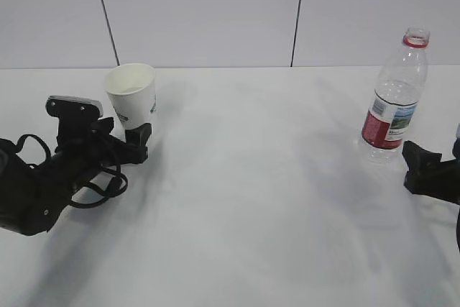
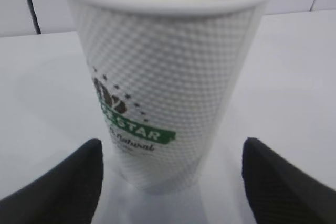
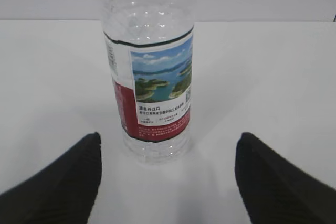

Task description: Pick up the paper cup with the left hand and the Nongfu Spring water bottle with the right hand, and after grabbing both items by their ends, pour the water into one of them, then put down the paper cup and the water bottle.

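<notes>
I am seeing the paper cup standing upright on the white tabletop at far left, mouth up. The left pincer is lying low, its released fingers flanking the cup's base without touching. The Nongfu Spring water bottle is standing upright at far right, apparently uncapped. The right pincer is reaching in level, spread wide beside the bottle's foot, gripping nothing.

dimpled paper cup — clear glossy bottle
</notes>
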Controlling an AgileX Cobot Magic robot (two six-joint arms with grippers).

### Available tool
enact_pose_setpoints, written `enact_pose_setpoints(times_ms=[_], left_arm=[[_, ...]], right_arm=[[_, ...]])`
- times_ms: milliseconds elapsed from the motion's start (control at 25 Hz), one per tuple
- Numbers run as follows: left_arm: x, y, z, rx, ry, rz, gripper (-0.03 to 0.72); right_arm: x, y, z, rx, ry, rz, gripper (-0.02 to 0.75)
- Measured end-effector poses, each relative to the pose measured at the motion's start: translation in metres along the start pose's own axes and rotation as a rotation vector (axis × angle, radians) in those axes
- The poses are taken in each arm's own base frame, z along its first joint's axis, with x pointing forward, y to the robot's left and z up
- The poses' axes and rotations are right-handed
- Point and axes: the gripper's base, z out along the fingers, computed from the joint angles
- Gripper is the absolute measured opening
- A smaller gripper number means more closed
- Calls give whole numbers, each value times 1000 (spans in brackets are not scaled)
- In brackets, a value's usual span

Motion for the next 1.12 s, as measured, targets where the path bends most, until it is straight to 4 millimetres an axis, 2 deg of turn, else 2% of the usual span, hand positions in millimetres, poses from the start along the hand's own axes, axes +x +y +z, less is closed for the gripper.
enact_pose_setpoints(times_ms=[400, 760, 1120], left_arm=[[5, 0, -14, 4, 39, 5, 596], [-20, -4, -26, 26, -11, 13, 590], [-26, -7, -28, 60, -25, 29, 589]], right_arm=[[-3, 1, 3, -13, -15, 1, 593], [-3, 6, 3, -69, -15, 36, 593], [-3, 7, 3, -75, -15, 33, 592]])
